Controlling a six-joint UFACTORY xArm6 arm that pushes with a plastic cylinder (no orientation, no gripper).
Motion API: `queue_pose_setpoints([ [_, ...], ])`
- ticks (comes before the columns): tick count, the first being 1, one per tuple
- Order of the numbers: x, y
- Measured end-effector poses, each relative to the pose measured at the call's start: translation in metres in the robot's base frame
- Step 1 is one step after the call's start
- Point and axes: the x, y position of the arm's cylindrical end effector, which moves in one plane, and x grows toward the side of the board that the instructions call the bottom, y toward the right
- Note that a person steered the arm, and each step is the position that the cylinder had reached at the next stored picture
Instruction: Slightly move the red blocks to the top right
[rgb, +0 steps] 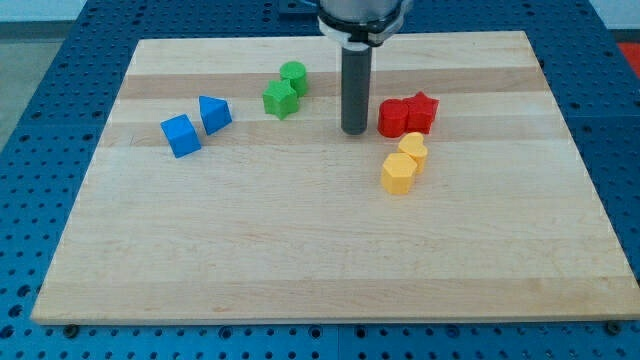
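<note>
yellow blocks (404, 164) nearest; my tip (353, 131) just left of red blocks (408, 115)

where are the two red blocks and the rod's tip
left red block (393, 118), camera view, front face
right red block (423, 110), camera view, top face
my tip (353, 131), camera view, rod's lower end, just left of the red blocks

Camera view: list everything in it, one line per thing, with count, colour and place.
red blocks: two, red, touching, right of centre near the view's top.
yellow blocks: two, yellow, touching, just below the red pair.
green blocks: two, green, touching, left of the rod.
blue blocks: two, blue, at the view's left.
board: one, pale wood, on a blue perforated base.
my tip: one, dark rod end, just left of the red blocks.
</note>
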Motion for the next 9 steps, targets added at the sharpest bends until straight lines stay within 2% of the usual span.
queue_pose_setpoints([
  [2, -0.010, 0.035],
  [4, -0.010, 0.035],
  [5, -0.010, 0.022],
  [6, -0.010, -0.025],
  [7, 0.016, -0.057],
  [9, 0.139, -0.119],
])
